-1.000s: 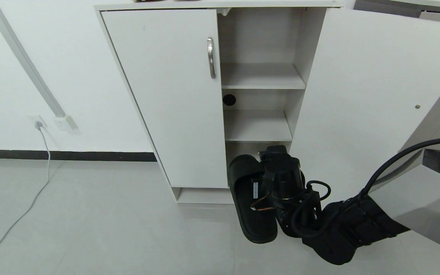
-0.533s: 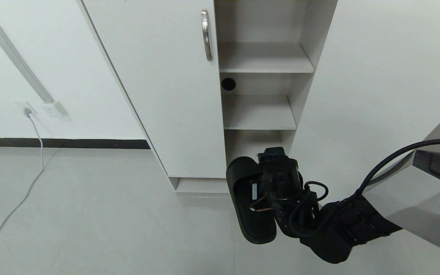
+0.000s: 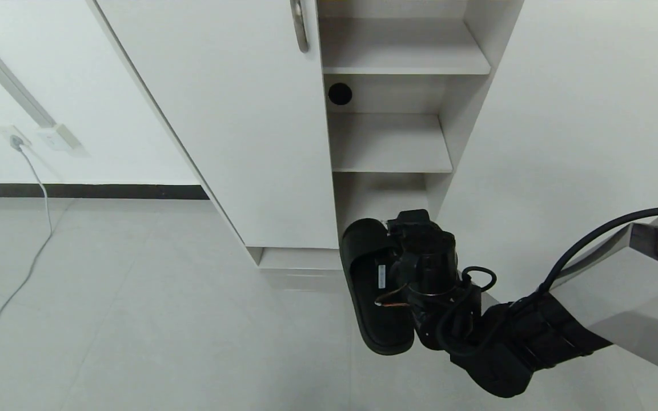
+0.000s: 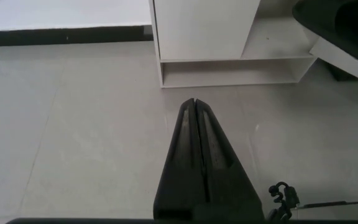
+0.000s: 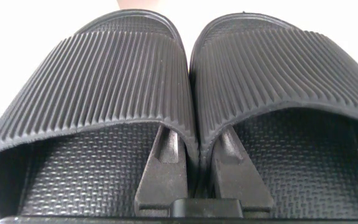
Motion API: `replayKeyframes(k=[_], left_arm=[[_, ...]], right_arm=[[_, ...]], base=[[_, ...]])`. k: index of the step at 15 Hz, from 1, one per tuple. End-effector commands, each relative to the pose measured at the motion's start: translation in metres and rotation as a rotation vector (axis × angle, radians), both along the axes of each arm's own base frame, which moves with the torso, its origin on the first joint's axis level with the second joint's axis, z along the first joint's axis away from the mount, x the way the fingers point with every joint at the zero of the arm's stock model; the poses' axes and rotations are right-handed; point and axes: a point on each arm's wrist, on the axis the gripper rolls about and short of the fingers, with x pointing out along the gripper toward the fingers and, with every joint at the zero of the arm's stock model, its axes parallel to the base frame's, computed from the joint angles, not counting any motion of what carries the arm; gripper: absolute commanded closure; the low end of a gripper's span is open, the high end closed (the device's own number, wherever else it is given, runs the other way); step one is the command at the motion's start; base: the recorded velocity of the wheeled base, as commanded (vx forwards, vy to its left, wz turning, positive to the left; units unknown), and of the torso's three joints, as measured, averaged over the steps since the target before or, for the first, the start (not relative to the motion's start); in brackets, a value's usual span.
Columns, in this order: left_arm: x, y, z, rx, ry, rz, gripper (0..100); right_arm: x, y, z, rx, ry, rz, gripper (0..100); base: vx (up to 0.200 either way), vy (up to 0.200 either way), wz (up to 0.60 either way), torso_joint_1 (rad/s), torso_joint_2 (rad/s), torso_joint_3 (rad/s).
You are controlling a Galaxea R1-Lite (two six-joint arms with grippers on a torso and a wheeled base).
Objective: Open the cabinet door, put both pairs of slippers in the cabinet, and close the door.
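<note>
Condition: the right gripper (image 5: 197, 168) is pinching the pair of slippers (image 3: 372, 285), its two fingers closed over the adjoining inner walls of both straps. The slippers sit side by side, toes pointing into the mouth of the bottom compartment (image 3: 380, 197) of the cabinet (image 3: 466, 131) and heels out over the floor (image 3: 163, 319). The left gripper (image 4: 194, 109) has its fingers pressed together on nothing and hangs above the floor, well apart from the cabinet base (image 3: 300, 260).

Hazards you should watch for:

1. Loss of grip. The hold is on two thin, flexible strap walls only. If you accelerate or tilt the wrist sharply, one slipper may peel out of the pinch and fall short of the compartment.

2. Snagging at the opening. The compartment is bounded by the edge of the closed door (image 3: 232, 114) on one side and the cabinet wall on the other. A pair carried side by side probably leaves little margin, so a sideways drift could catch a toe on either edge and twist the pair in the fingers.

3. Catching on the lower edge. If you advance too low, the soles may strike the front of the cabinet base.

4. Door contact. The open door (image 3: 563, 142) stands just beside the right arm. Its forearm or the looped cable (image 3: 480, 279) could push the door while you reach inward
</note>
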Motion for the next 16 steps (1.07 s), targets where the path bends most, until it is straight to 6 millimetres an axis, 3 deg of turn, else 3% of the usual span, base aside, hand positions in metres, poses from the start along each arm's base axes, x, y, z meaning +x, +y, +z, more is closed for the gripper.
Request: replayKeyframes(k=[1, 7, 16], left_arm=[[0.000, 0.000, 0.000, 0.001, 0.001, 0.001, 100], [0.000, 0.000, 0.000, 0.001, 0.001, 0.001, 100], [0.000, 0.000, 0.000, 0.001, 0.001, 0.001, 100]], right_arm=[[-0.003, -0.004, 0.009, 0.006, -0.077, -0.005, 100], [-0.004, -0.007, 0.024, 0.026, -0.223, 0.004, 100], [-0.010, -0.007, 0.036, 0.055, -0.282, 0.001, 100]], base=[[0.000, 0.000, 0.00, -0.002, 0.00, -0.203], [0.000, 0.000, 0.00, 0.005, 0.00, -0.168], [0.000, 0.000, 0.00, 0.000, 0.00, 0.000]])
